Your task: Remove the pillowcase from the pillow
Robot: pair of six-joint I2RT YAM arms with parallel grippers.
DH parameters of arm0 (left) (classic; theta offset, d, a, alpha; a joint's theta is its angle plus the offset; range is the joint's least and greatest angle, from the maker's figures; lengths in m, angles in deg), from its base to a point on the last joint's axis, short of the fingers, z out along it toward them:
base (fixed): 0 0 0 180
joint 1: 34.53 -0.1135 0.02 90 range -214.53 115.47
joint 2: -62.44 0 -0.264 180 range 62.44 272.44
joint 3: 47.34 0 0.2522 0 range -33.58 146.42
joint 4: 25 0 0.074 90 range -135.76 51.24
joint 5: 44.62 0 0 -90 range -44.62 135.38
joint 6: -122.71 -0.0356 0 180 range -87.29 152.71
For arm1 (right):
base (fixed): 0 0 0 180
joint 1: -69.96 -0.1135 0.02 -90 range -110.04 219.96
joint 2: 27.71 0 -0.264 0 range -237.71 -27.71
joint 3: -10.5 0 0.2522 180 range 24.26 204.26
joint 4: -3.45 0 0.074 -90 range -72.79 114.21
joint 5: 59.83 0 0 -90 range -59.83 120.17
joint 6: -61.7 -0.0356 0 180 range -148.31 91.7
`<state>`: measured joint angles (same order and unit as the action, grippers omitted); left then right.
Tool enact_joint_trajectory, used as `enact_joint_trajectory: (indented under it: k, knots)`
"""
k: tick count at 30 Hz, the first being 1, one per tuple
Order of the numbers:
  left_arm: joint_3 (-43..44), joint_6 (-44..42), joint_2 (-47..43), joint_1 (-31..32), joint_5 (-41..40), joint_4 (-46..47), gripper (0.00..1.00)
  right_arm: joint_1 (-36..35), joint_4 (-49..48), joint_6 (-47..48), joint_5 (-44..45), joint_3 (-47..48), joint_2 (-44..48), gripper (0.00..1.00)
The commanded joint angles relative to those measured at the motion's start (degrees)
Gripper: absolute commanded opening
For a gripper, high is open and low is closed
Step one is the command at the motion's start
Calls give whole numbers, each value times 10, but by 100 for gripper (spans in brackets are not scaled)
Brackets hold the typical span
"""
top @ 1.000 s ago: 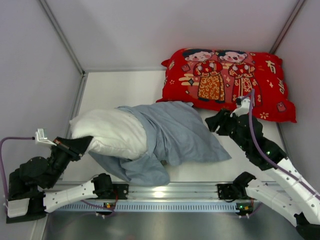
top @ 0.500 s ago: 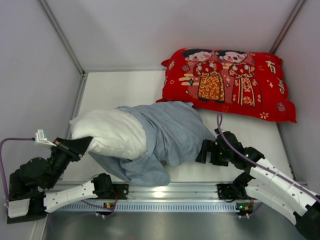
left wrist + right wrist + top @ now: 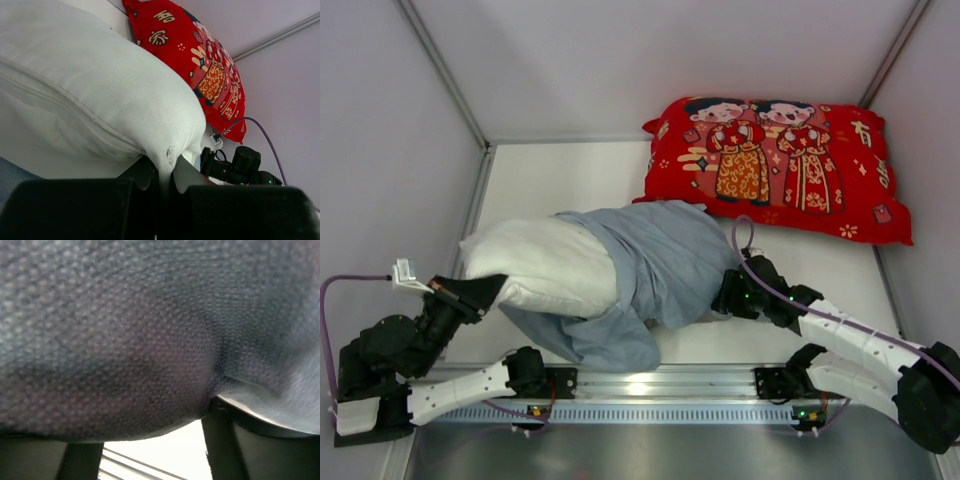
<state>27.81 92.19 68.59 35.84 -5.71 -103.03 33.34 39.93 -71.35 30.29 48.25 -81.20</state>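
The plain white pillow (image 3: 535, 265) lies left of centre, its right part inside the blue-grey pillowcase (image 3: 665, 265), which is bunched toward the near rail. My left gripper (image 3: 485, 290) is at the pillow's near-left corner. In the left wrist view the pillow (image 3: 100, 95) fills the left of the frame and the left gripper (image 3: 167, 172) is shut on its corner. My right gripper (image 3: 725, 296) is low against the pillowcase's right edge. In the right wrist view the pillowcase (image 3: 150, 315) fills the frame, and the right gripper (image 3: 150, 427) stands open with the cloth bulging between its fingers.
A red pillow printed with two cartoon figures (image 3: 775, 165) lies at the back right, close behind the pillowcase; it also shows in the left wrist view (image 3: 200, 65). Grey walls close in the left, back and right. A metal rail (image 3: 650, 385) runs along the near edge.
My right arm has swung down from beside the red pillow to the pillowcase's right edge and pushed in leftward; the cloth edge has bunched slightly. The left gripper and pillow have not moved.
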Motion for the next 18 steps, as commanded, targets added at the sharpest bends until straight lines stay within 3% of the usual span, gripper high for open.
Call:
enact_joint_trajectory:
  k: [1,4,12,18]
  knots:
    - [8,2,10,-1,6,32,0,4,-101,-11,66,6,-23,42]
    - [8,5,8,-1,7,32,0,5,-87,-21,110,12,-20,0]
    - [40,22,-22,-1,14,35,0,20,-29,-25,254,72,9,0]
    - [81,13,-50,-4,13,26,0,117,-1,1,246,160,3,0]
